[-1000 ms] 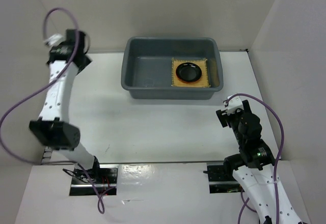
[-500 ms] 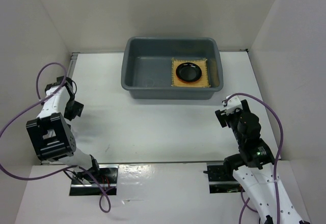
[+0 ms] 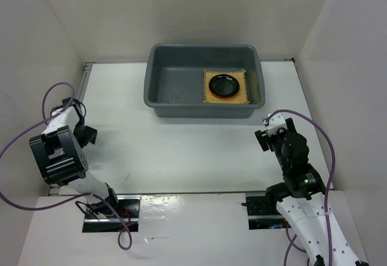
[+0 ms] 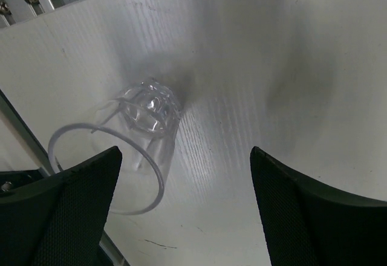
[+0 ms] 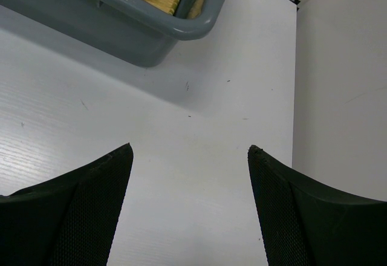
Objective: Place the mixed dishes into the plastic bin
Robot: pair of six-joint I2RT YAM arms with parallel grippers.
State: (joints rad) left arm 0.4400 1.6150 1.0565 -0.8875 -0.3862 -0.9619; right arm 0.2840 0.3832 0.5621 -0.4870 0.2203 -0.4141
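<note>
Clear glass cup [image 4: 142, 148] stands upright between the left gripper's [image 4: 184, 152] wide-parted jaws.

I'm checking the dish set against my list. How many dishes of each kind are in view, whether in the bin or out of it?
Woven mat: 1, in the bin
Plates: 2, black plate on orange plate, on the mat
Glass cup: 1, upright on the table
Total: 4

Plastic bin [image 5: 121, 30] cropped by the right wrist view's top edge
</note>
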